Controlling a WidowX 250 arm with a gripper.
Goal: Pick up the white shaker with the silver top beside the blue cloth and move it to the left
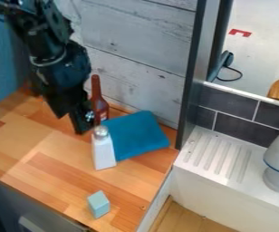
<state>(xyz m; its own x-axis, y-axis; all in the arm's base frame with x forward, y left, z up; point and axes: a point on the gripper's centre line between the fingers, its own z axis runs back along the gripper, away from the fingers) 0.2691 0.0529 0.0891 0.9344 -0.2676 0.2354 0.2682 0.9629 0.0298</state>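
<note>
Two upright containers stand nearest my pincer, left of the frame's centre: a brown bottle and a white shaker, each seemingly steady on its own base. The shaker hides part of the blue cloth; the bottle's foot is hard to make out. Whether I'm clenched, released or grasping, I cannot tell.

Texts, labels, brands, numbers, signs: none could be read.
</note>
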